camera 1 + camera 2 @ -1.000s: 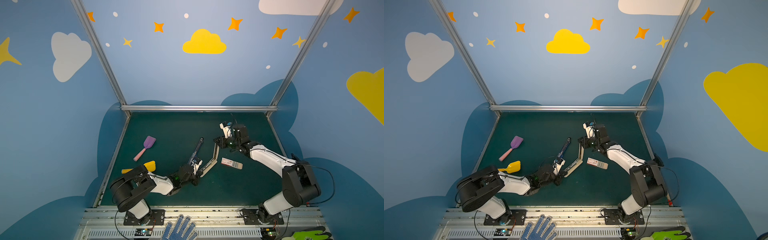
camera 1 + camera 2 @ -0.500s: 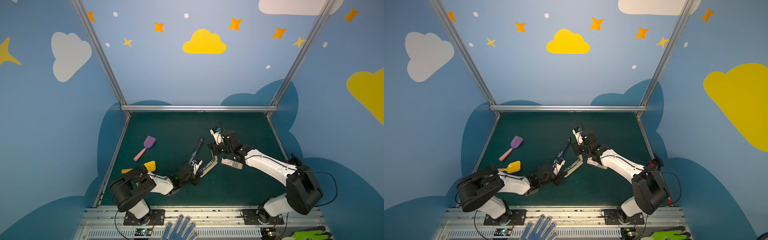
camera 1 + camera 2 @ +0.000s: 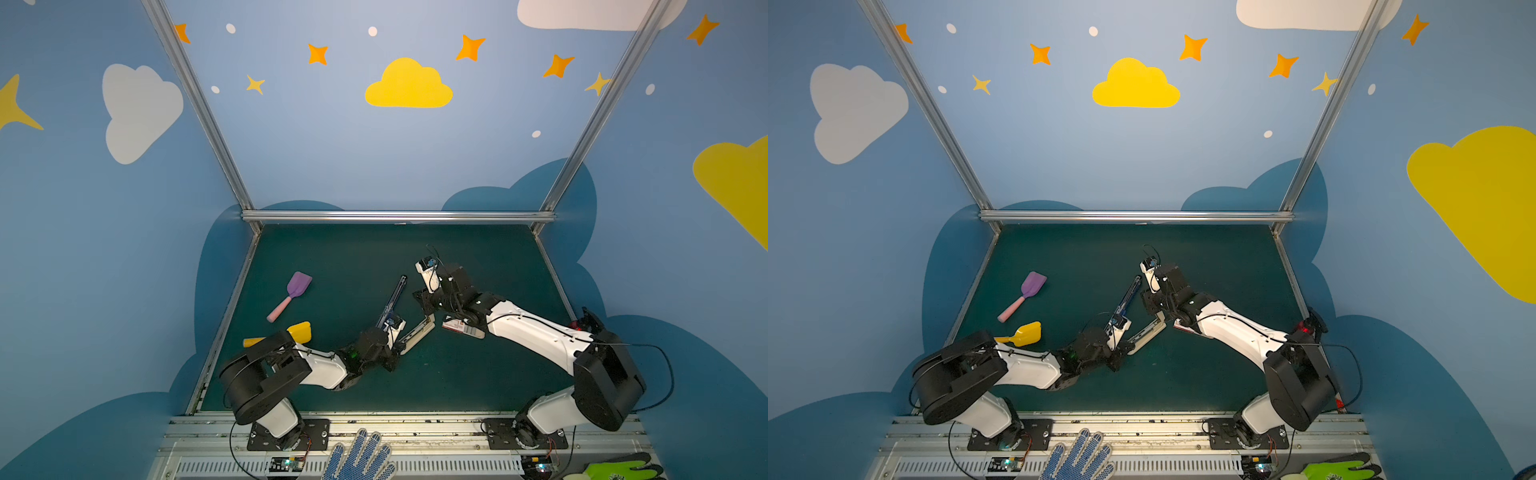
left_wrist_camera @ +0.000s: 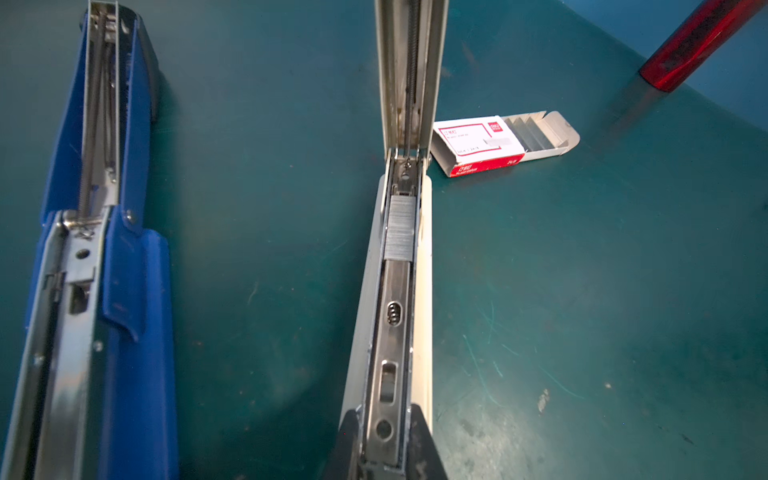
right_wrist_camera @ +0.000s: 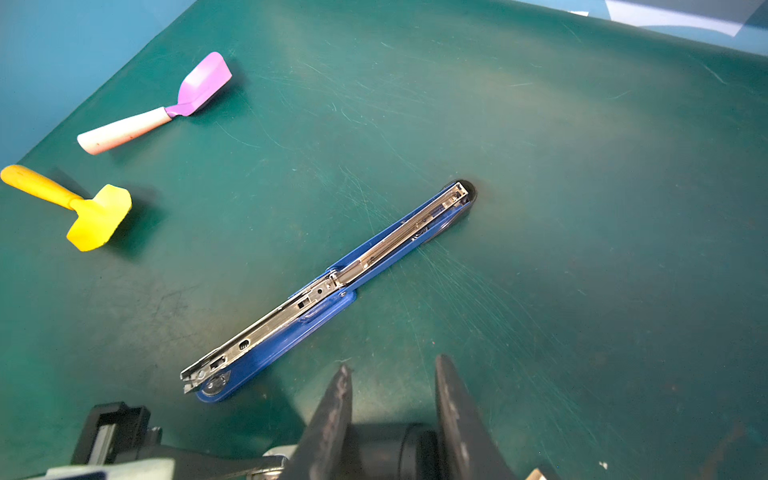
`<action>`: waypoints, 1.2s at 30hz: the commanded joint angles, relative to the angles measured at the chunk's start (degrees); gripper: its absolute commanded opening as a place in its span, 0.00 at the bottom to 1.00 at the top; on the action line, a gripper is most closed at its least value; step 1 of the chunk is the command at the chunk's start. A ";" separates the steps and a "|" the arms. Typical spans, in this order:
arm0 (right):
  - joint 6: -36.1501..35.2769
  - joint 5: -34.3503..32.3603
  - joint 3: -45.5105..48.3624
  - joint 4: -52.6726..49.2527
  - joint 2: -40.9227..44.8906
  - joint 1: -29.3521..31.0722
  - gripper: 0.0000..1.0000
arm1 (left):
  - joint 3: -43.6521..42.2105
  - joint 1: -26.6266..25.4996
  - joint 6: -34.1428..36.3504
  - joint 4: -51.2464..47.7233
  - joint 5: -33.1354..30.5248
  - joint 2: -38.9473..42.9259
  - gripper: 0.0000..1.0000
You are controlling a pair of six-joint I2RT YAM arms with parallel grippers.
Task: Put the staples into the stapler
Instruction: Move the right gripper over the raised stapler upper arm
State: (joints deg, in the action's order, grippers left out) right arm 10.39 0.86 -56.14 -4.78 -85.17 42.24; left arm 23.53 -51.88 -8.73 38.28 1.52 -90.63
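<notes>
A beige stapler (image 4: 422, 291) lies hinged open on the green mat, its lid (image 4: 409, 62) raised. A strip of staples (image 4: 400, 228) sits in its metal channel. My left gripper (image 4: 385, 411) is shut on the channel's front end. The white and red staples box (image 4: 478, 143) lies beside the hinge, its grey tray (image 4: 540, 133) slid out. In both top views my right gripper (image 3: 424, 301) (image 3: 1152, 301) hangs over the lid end of the stapler (image 3: 417, 334) (image 3: 1147, 332). In the right wrist view this gripper (image 5: 394, 363) is open and empty. The right arm partly covers the box (image 3: 461, 328).
A blue stapler (image 3: 392, 301) (image 5: 332, 286) lies opened flat just left of the beige one. A purple spatula (image 3: 297, 286) and a yellow one (image 3: 299, 330) lie at the left of the mat. A red rod (image 4: 698, 41) stands near the right edge.
My right arm has swung left and nearer, from beyond the box to over the beige stapler's lid, its jaws a little wider. The left gripper and both staplers have not moved, except for the beige one's lid, which has swung.
</notes>
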 commanded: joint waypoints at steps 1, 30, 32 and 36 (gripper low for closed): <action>16.27 16.53 0.19 -0.20 1.75 5.72 0.30 | 4.90 -0.24 0.45 7.81 0.33 1.32 0.04; 22.39 16.19 2.79 2.58 2.89 10.76 0.35 | 7.84 -0.18 0.47 4.96 -0.20 3.42 0.04; 22.20 15.76 2.79 2.41 3.20 11.01 0.37 | 8.11 -0.15 0.64 4.61 -0.29 3.78 0.04; 22.30 15.52 2.80 2.35 3.26 11.15 0.39 | 8.63 -0.15 0.65 4.11 -0.29 4.49 0.04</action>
State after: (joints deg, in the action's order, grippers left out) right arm 19.09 -3.07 -53.08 -5.15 -83.53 47.83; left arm 26.33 -51.99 -7.70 30.00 2.17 -88.31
